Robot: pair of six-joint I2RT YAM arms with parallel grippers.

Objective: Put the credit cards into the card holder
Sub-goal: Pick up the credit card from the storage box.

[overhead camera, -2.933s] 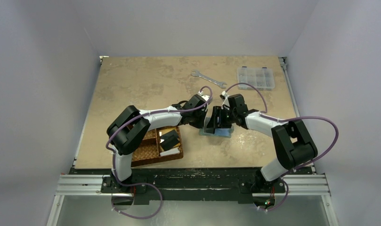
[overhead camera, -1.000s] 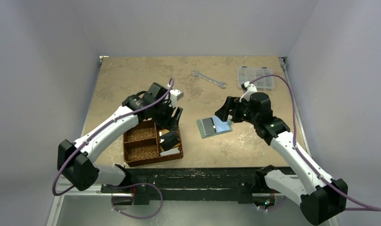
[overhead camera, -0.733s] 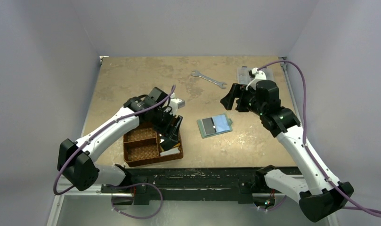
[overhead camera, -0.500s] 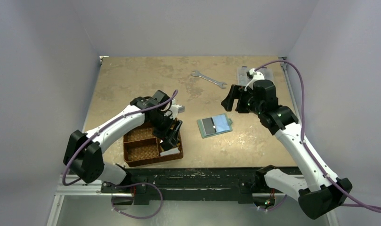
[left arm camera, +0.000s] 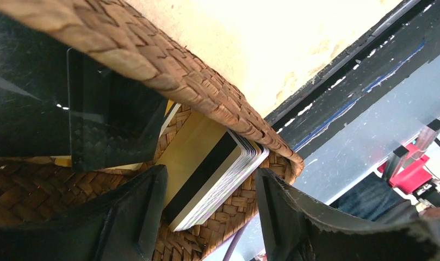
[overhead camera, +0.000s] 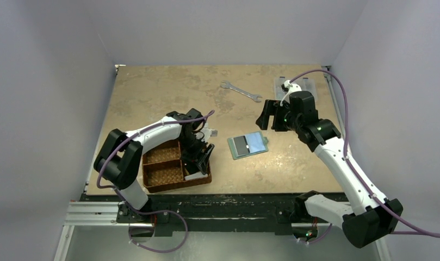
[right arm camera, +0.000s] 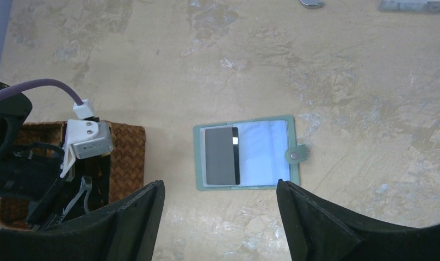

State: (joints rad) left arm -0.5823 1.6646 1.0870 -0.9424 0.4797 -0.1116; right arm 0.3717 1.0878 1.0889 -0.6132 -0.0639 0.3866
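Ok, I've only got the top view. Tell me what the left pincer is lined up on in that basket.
Observer: Left wrist view: the left pincer is open, an ungripped stack of cards showing between its fingers, gold card with black stripe on top.
Operator: Now check the holder's pockets.
Observer: Right wrist view: the card holder lies open; a grey card fills the pocket nearer the basket, the other looks empty.

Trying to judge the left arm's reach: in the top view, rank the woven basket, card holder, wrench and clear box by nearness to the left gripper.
1. woven basket: the left gripper is inside it.
2. card holder: open, just right.
3. wrench: farther back, centre.
4. clear box: back right corner.
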